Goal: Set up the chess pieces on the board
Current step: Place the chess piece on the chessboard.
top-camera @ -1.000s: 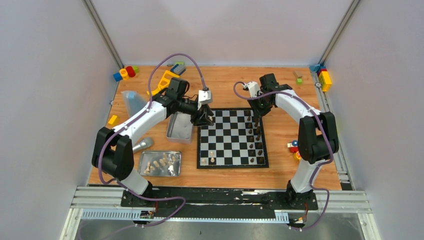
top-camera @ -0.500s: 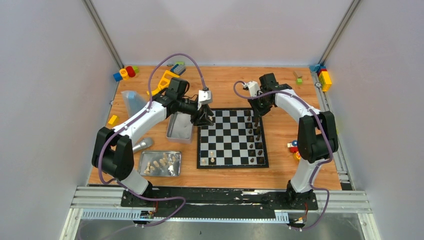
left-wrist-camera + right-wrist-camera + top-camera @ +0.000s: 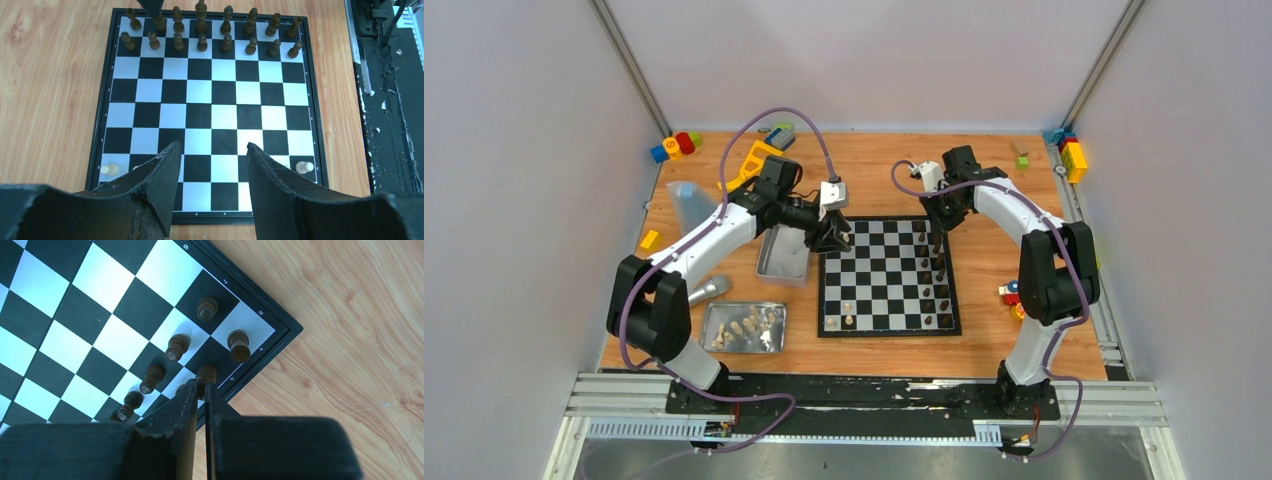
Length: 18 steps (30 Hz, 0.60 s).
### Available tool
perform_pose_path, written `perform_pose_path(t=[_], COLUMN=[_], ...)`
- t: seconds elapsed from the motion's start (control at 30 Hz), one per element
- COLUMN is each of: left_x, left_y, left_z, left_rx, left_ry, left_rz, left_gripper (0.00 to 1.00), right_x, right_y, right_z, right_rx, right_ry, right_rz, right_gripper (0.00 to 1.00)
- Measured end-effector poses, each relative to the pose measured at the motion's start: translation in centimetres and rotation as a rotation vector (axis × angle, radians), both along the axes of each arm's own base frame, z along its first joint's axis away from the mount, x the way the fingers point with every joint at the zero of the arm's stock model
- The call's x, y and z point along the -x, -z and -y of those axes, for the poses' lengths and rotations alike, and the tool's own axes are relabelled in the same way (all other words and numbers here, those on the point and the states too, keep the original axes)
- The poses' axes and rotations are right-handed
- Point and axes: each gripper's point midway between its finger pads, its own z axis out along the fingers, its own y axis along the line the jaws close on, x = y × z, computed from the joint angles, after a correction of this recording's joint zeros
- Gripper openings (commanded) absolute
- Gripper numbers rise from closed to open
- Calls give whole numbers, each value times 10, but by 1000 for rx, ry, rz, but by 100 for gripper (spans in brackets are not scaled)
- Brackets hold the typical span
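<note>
The board [image 3: 889,275] lies mid-table. Dark chess pieces [image 3: 939,270] stand in two rows along its right edge, seen far off in the left wrist view [image 3: 200,42]. Pale pieces [image 3: 848,320] stand near its front left corner, two of them showing beside my left fingers [image 3: 303,167]. More pale pieces lie in a metal tray [image 3: 709,340]. My left gripper [image 3: 834,240] hovers open over the board's left edge, nothing between its fingertips [image 3: 212,147]. My right gripper [image 3: 938,240] points down at the far right corner, shut [image 3: 201,384] on a dark piece [image 3: 207,373] in the edge row.
A grey plastic box [image 3: 782,262] sits left of the board. A grey cylinder [image 3: 709,290], a blue bag [image 3: 692,200] and a yellow tool [image 3: 749,160] lie on the left. Toy blocks sit at the back left [image 3: 674,147], back right [image 3: 1074,158] and right of the board [image 3: 1012,292].
</note>
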Motion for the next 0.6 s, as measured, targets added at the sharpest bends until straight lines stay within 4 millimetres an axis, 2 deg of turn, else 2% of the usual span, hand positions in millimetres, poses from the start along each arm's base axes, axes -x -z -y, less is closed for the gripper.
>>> perform_pose_path(t=[0.6], left_x=[0], left_y=[-1], left_z=[0], left_rx=[2], left_ry=[1], left_rz=[8], left_gripper=[59], right_x=[-4], right_y=[-1], right_z=[0], right_rx=[-2], right_ry=[24], right_rz=[14], right_gripper=[0])
